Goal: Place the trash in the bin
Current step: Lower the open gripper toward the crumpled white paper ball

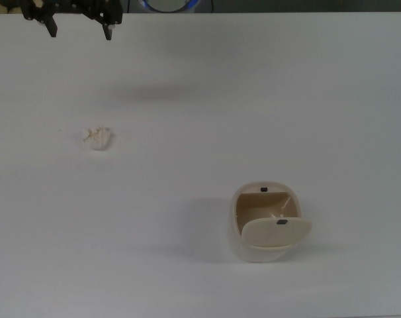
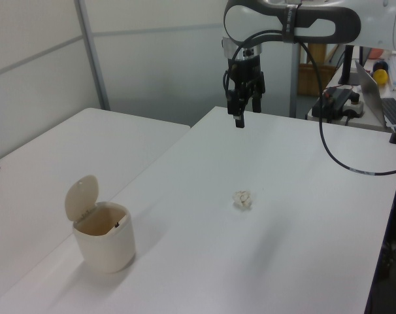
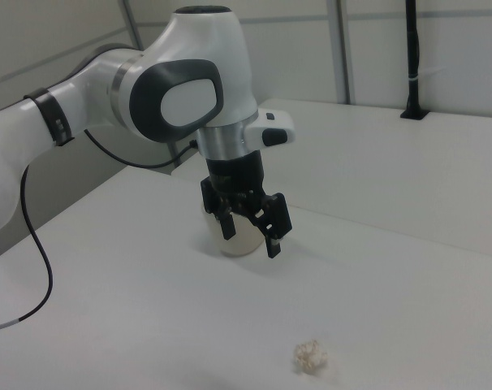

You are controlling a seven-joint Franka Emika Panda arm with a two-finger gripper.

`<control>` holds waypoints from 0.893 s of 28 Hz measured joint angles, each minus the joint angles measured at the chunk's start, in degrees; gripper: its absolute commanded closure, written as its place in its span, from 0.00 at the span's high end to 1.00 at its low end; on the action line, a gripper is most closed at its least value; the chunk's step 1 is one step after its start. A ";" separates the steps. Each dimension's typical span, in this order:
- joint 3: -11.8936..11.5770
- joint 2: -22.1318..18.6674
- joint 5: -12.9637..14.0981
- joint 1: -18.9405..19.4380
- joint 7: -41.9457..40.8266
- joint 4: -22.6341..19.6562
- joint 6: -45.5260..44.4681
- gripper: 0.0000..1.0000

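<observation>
The trash (image 1: 98,137) is a small crumpled off-white paper wad lying on the white table, at the top view's left. The bin (image 1: 267,222), cream with its flap lid swung up, stands at the top view's lower right, well apart from the trash. My gripper (image 1: 81,31) hangs open and empty above the table's far edge, beyond the trash. In the left view the gripper (image 2: 244,112) is high behind the trash (image 2: 242,199), and the bin (image 2: 104,239) stands at the lower left. In the right view the gripper (image 3: 251,238) partly hides the bin (image 3: 239,247), and the trash (image 3: 311,356) lies nearer the camera.
A black cable (image 2: 329,147) droops from the arm over the table at the left view's right. A laptop (image 2: 381,91) and other gear sit past the table's far end. A second white table (image 2: 48,157) adjoins at the left view's left.
</observation>
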 measured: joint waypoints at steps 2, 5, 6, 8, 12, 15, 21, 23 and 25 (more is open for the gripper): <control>0.00 0.07 -0.03 0.00 0.12 -0.01 0.00 1.00; 0.00 0.10 -0.10 -0.01 0.12 -0.02 0.00 1.00; -0.01 0.12 -0.11 -0.02 0.12 -0.08 0.00 1.00; -0.01 0.19 -0.10 -0.02 0.12 -0.22 0.00 1.00; -0.06 0.54 -0.10 -0.07 0.85 -1.42 1.40 1.00; -0.24 0.76 -0.10 -0.23 3.64 -3.67 4.99 1.00; -0.43 1.36 -0.10 -0.88 8.16 -10.42 13.50 1.00; -0.46 1.69 -0.10 -0.88 10.15 -12.96 16.95 1.00; -0.46 2.07 -0.10 -0.83 12.13 -14.80 19.62 1.00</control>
